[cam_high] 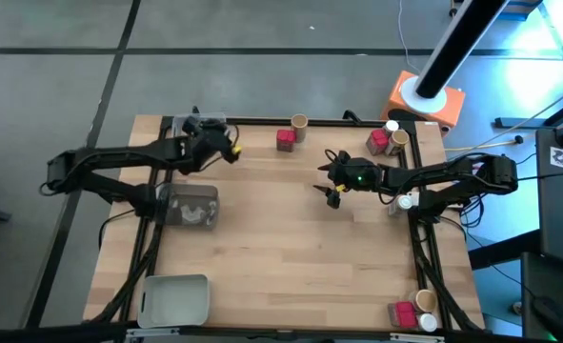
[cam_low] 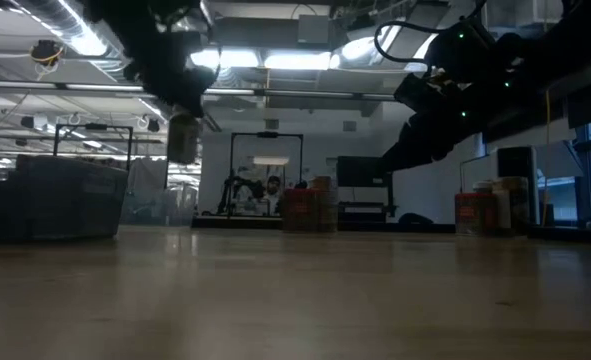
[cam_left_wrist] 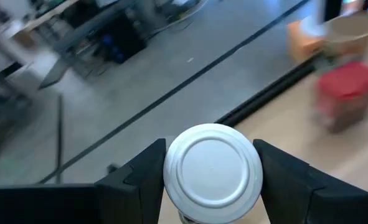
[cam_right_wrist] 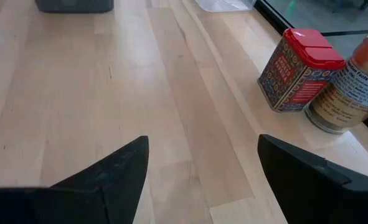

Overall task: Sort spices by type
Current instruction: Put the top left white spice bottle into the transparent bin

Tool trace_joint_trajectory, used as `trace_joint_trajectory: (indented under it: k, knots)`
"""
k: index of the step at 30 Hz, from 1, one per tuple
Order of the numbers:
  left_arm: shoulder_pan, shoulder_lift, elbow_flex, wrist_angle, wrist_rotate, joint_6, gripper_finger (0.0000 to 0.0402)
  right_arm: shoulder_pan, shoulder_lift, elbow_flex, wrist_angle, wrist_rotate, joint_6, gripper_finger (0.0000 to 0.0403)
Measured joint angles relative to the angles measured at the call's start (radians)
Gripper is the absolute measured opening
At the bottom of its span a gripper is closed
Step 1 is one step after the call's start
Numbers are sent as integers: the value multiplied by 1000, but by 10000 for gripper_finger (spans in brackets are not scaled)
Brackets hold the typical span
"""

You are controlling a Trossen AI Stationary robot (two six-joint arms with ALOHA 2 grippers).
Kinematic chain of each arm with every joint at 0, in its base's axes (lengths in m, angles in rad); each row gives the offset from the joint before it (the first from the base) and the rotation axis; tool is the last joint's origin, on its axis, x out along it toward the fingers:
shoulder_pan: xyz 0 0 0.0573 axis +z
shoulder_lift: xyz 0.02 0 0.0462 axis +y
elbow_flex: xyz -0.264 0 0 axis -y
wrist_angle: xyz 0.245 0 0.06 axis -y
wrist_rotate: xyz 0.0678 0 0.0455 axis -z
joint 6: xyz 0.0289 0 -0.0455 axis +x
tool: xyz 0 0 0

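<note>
The left gripper (cam_left_wrist: pixel 212 171) hangs above the table's far left corner, its fingers (cam_left_wrist: pixel 140 174) clamped on a round jar with a white lid (cam_left_wrist: pixel 212 165). At the far edge's middle stand a red box (cam_high: pixel 285 139) and a tan-lidded jar (cam_high: pixel 299 122). The right gripper (cam_high: pixel 331 178) hovers near the centre with jaws wide apart and nothing between them; more spices (cam_high: pixel 387 139) cluster at the far right corner, others (cam_high: pixel 413 312) at the near right.

A pale wood counter (cam_high: pixel 291 248) is filling the frame's middle. A red box (cam_high: pixel 286 139) and a tan-lid jar (cam_high: pixel 300 122) are standing at top centre, three more (cam_high: pixel 387 140) at upper right, three containers (cam_high: pixel 413 311) at lower right, a grey tray (cam_high: pixel 188 205) at left, a clear tray (cam_high: pixel 174 299) at lower left.
</note>
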State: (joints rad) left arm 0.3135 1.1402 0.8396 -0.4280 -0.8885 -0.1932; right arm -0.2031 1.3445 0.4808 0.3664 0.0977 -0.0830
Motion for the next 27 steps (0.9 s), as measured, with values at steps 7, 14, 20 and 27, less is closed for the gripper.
trace_joint_trajectory:
  k: [7, 14, 20, 27]
  knots:
    - [171, 3, -92, 163, 54, 40, 191, 0, 0, 0, 3, 0, 0, 301]
    - [301, 3, -170, 275, 219, 8, 191, 0, 0, 0, 3, 0, 0, 301]
    - [361, 16, -220, 319, 304, -15, 191, 0, 0, 0, 3, 0, -1, 301]
    - [412, 47, -277, 399, 305, -16, 191, 0, 0, 0, 4, 0, -1, 301]
